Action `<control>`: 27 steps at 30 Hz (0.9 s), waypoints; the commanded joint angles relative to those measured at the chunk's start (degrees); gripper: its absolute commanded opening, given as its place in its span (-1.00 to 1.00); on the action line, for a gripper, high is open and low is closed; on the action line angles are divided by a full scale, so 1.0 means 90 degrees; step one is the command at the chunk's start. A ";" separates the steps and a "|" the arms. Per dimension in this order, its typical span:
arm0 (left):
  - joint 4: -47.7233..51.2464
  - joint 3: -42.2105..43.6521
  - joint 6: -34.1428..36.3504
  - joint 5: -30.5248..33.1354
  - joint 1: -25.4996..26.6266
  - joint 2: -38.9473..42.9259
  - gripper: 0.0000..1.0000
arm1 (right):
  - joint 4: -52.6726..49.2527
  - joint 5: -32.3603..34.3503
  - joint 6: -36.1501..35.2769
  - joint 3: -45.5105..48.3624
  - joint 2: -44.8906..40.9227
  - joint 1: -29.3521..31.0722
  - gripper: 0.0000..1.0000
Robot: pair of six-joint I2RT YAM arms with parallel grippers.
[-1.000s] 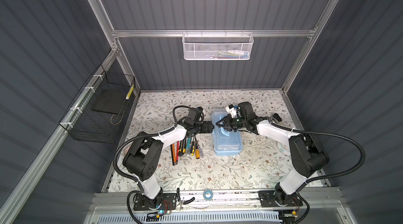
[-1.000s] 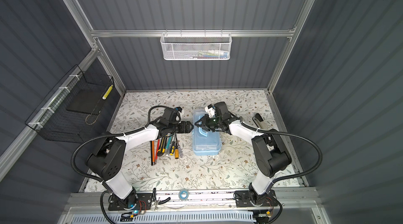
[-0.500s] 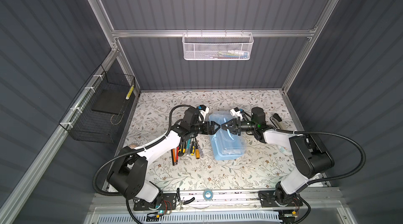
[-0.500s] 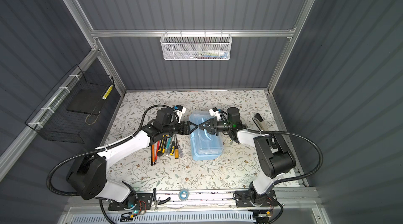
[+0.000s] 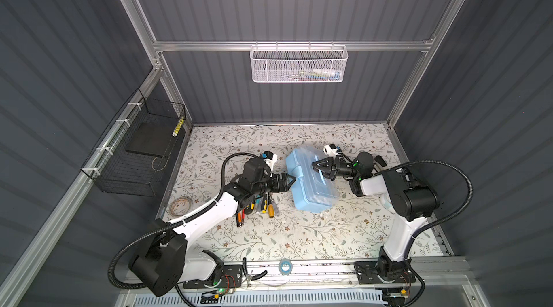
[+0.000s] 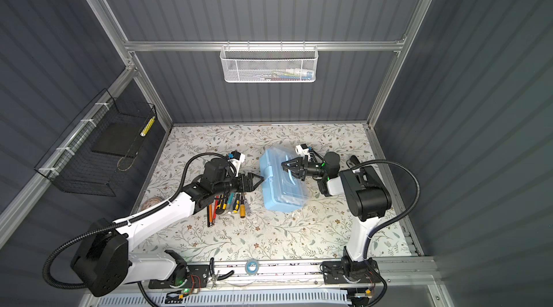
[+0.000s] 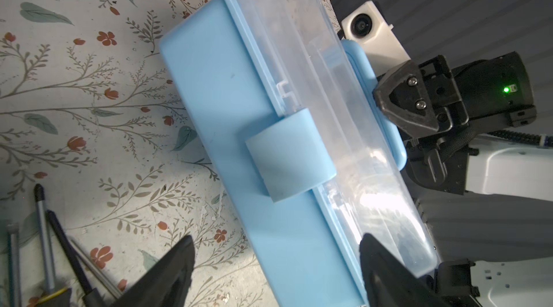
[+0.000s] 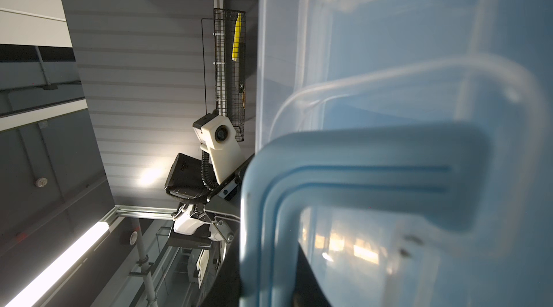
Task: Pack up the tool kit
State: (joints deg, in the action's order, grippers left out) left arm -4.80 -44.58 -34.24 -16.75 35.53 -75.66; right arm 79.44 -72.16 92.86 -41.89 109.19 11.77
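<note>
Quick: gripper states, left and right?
Left gripper: open, holding nothing.
Right gripper: closed on the U-shaped handle of the light-blue plastic case with a clear lid.

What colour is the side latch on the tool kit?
Light blue, matching the tool kit base; latch shows best in left wrist view.

I've got the right gripper holding the tool kit [image 5: 312,193]. In a top view a bunch of screwdrivers [image 5: 263,205] lies just left of the kit, and a tape roll [image 5: 180,204] farther left.
</note>
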 commanded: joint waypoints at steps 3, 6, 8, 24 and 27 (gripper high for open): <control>-0.1179 0.0261 -0.0652 -0.0669 -0.0085 -0.0293 0.70 | 0.0245 0.0001 -0.0181 0.0143 0.0174 -0.0048 -1.00; -0.1859 0.0300 -0.1071 -0.0968 -0.0129 -0.0589 0.66 | 0.0241 -0.0002 -0.0172 0.0143 0.0156 -0.0048 -1.00; -0.2234 0.0290 -0.1328 -0.1155 -0.0172 -0.0772 0.65 | 0.0229 -0.0005 -0.0163 0.0123 0.0160 -0.0050 -1.00; -0.3359 0.0226 -0.1942 -0.1824 -0.0232 -0.1719 0.63 | 0.0238 0.0019 -0.0167 0.0123 0.0192 -0.0049 -1.00; -0.3940 0.0277 -0.2273 -0.2040 -0.0246 -0.1942 0.63 | 0.0220 0.0020 -0.0177 0.0123 0.0192 -0.0048 -1.00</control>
State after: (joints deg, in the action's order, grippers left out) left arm -34.37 -42.09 -51.42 -31.57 33.41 -91.39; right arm 80.55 -71.81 93.71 -41.56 109.25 11.53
